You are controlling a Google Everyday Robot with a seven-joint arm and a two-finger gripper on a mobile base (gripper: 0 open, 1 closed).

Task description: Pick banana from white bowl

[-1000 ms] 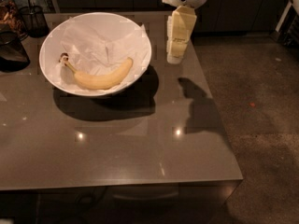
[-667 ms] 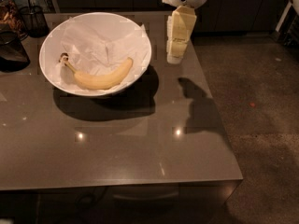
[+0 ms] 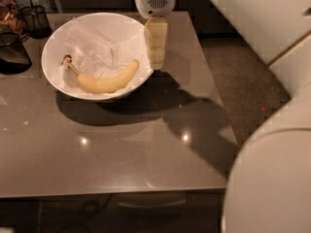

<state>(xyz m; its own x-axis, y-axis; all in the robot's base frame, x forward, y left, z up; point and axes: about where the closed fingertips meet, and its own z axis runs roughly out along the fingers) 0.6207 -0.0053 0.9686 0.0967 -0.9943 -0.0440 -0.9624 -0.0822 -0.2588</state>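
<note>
The pale-yellow banana lies curved in the front part of the white bowl, on crumpled white paper, with its dark-tipped stem pointing left. The bowl stands on the grey table at the back left. My gripper hangs down from its white wrist at the bowl's right rim, just right of and above the banana's right end. It holds nothing that I can see.
Dark wire-mesh baskets stand at the table's far left. My white arm fills the right foreground. The table's right edge runs beside speckled floor.
The gripper has moved left, from beside the bowl to its right rim. My white arm has come into view at the right. Banana and bowl have not moved.
</note>
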